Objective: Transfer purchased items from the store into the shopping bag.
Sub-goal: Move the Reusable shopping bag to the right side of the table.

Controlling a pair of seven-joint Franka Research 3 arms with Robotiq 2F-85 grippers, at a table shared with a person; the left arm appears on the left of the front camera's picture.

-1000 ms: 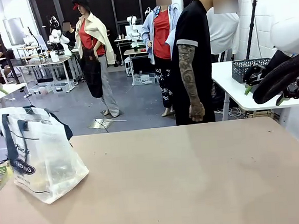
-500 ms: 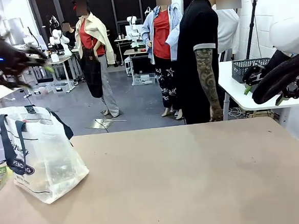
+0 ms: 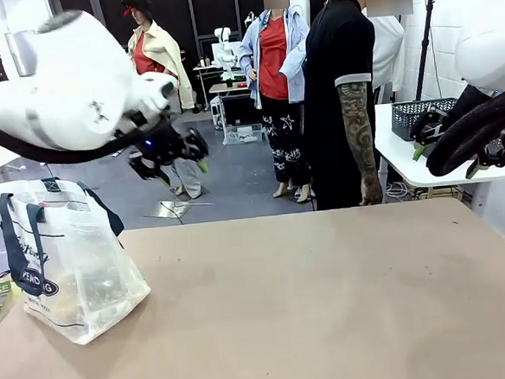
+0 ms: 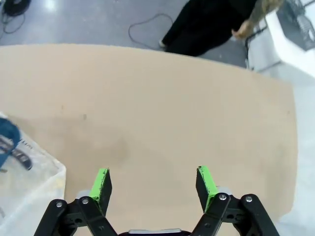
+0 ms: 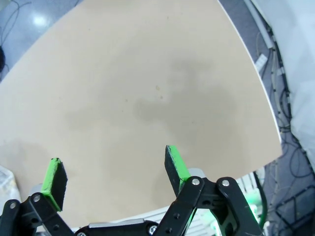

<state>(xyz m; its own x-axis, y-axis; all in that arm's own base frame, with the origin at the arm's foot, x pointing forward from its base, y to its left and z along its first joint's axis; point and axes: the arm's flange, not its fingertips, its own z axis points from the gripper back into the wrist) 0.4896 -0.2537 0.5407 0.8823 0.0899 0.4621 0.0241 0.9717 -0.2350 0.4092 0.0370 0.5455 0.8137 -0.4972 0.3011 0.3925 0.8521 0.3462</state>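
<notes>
Two grippers, left gripper [image 4: 153, 184] and right gripper [image 5: 112, 174], spread empty; front view adds basket [image 3: 419, 114], person [image 3: 343, 96].

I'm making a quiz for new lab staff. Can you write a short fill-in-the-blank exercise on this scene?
1. The bag has ___ strap handles.
2. The left gripper hangs above the table with its jaws ___.
3. The right gripper has ___ pads on its fingers.
4. The bag stands near the table's ___ edge, as the robot sees it.

Missing words: blue; open; green; left
</notes>
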